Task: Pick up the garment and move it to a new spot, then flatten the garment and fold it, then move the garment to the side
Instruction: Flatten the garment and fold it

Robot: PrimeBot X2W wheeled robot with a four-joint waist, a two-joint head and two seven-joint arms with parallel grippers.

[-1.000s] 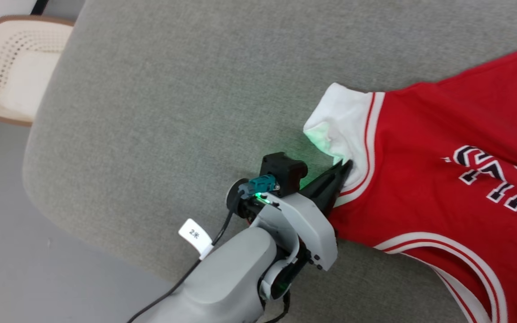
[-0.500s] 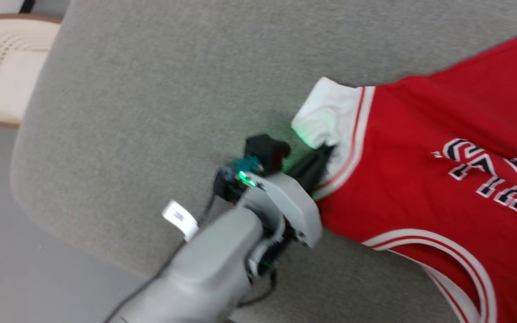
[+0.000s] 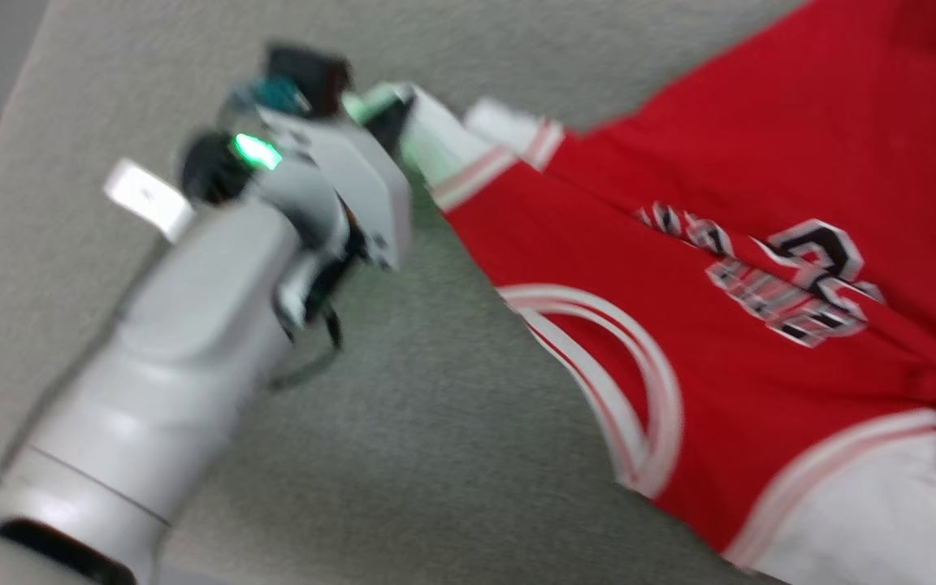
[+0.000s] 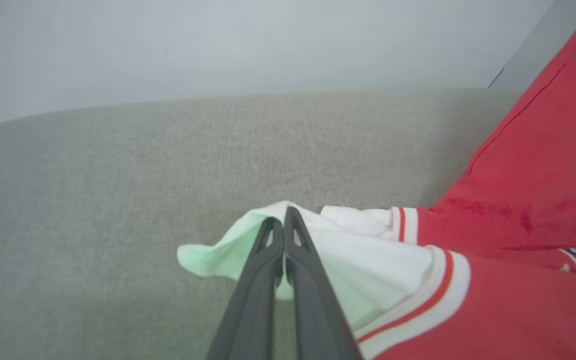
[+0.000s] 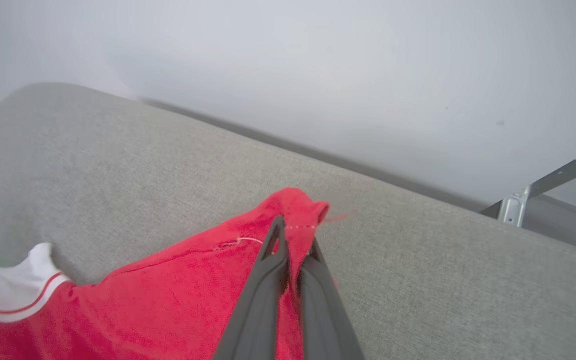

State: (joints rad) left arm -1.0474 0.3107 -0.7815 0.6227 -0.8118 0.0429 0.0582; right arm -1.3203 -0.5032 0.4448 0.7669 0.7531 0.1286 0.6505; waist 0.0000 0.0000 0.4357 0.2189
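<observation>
A: What is made out in the head view?
B: The red jersey (image 3: 720, 349) is seen spread on the grey upholstered surface (image 3: 435, 455), lettering up. Its white sleeve (image 3: 444, 150) appears to be pinched by the left gripper (image 3: 393, 122), though the blur leaves that uncertain.
A: And the left wrist view?
B: The fingers (image 4: 263, 280) are shown pressed together on that sleeve.
A: The right wrist view?
B: A red corner (image 5: 298, 205) is clamped in the right gripper (image 5: 294, 239).
A: Which step, then?
B: The pick-up is judged secured. A joint lift and carry to a new spot is called for, with tension kept even.
</observation>
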